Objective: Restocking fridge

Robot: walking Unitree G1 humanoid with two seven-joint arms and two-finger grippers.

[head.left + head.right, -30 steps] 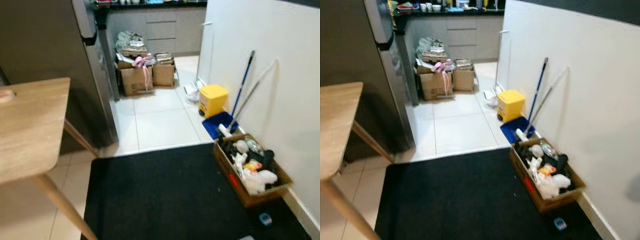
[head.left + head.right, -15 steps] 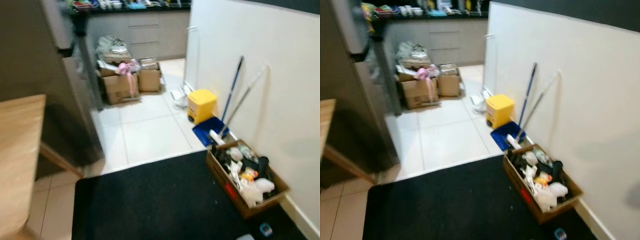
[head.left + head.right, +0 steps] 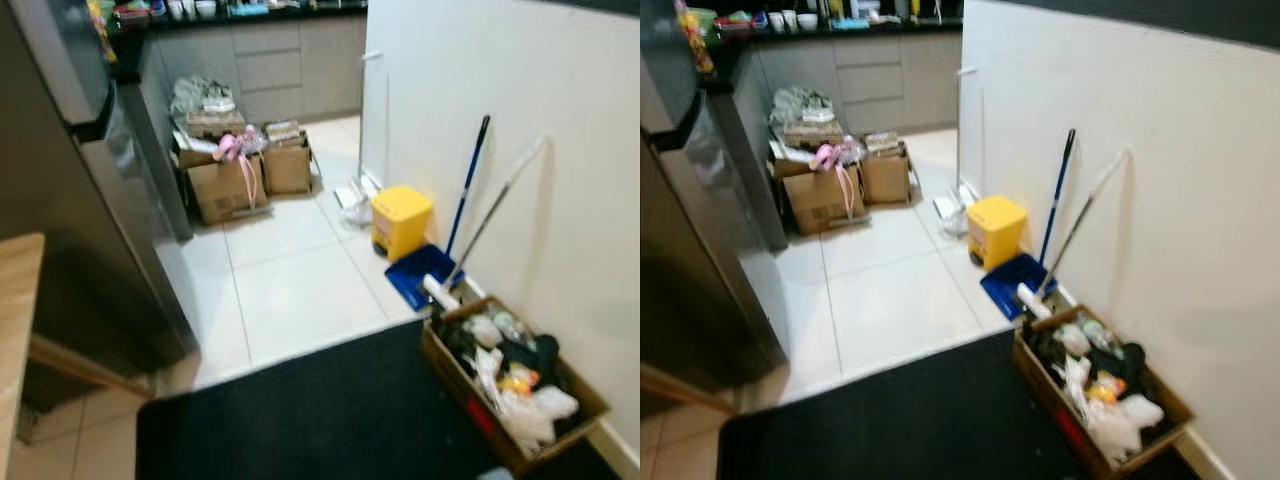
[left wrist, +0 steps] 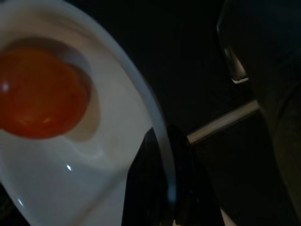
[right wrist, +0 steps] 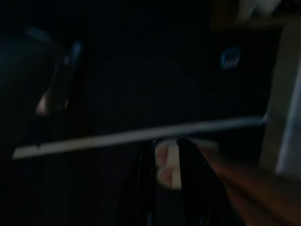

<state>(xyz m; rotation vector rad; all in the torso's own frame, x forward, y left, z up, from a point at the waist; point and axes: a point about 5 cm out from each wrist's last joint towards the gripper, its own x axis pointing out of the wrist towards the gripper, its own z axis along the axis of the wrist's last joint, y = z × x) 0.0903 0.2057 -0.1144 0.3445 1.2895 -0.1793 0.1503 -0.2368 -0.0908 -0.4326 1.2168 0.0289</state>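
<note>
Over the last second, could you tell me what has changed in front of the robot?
The head camera has swung right: the wooden table has slid almost out at the left edge, and the fridge fills more of that side. Nothing on the floor itself moved. The left gripper holds the white bowl with an orange fruit.

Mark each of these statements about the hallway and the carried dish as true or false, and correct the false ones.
1. The left tool grips the rim of a white bowl holding an orange fruit. True.
2. The yellow bin stands on the black mat. False: it stands on the white tiles beside the wall.
3. A blue dustpan lies next to the yellow bin. True.
4. The cardboard box by the wall is empty. False: it is full of mixed items.
</note>
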